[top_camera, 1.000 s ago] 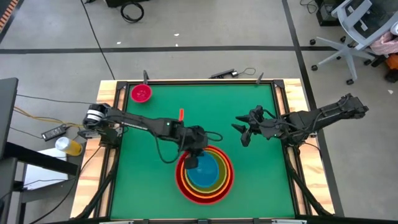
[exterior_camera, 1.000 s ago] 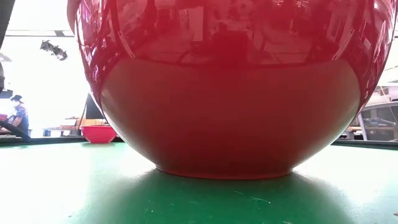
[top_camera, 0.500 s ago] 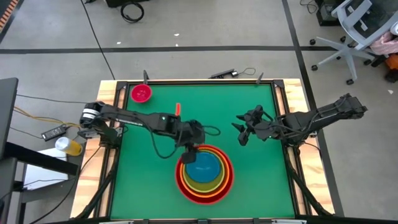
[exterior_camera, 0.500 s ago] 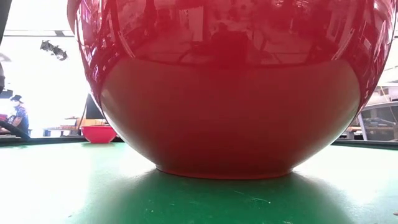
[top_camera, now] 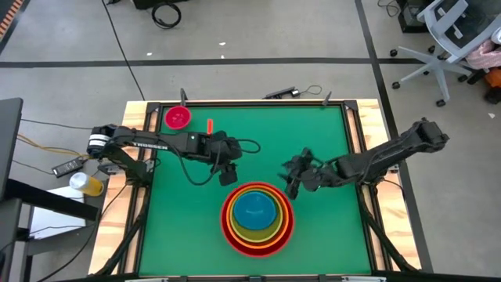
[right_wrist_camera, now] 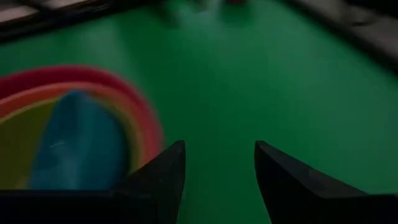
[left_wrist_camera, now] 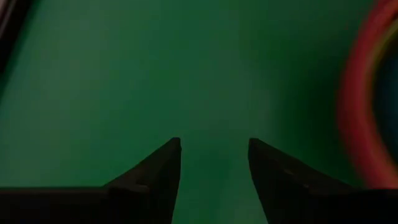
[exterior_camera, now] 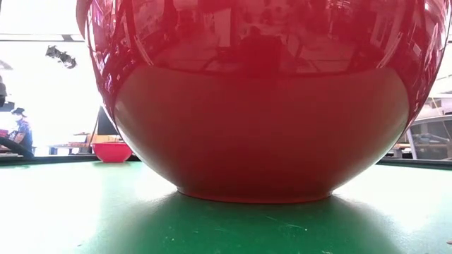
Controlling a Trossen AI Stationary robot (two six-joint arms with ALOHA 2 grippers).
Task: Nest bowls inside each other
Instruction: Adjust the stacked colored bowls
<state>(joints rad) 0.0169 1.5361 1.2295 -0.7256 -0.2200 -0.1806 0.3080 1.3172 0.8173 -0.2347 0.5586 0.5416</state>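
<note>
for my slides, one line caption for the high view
Four bowls nested, pink bowl apart at the table's far-left corner; left gripper and right gripper open.

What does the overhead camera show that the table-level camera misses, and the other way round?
Only the overhead view shows the left gripper and right gripper, both open and empty, plus the orange bowl, yellow-green bowl and blue bowl nested inside the red bowl. Only the table-level view shows a person in the distance. Both show the red bowl and the small pink bowl.
</note>
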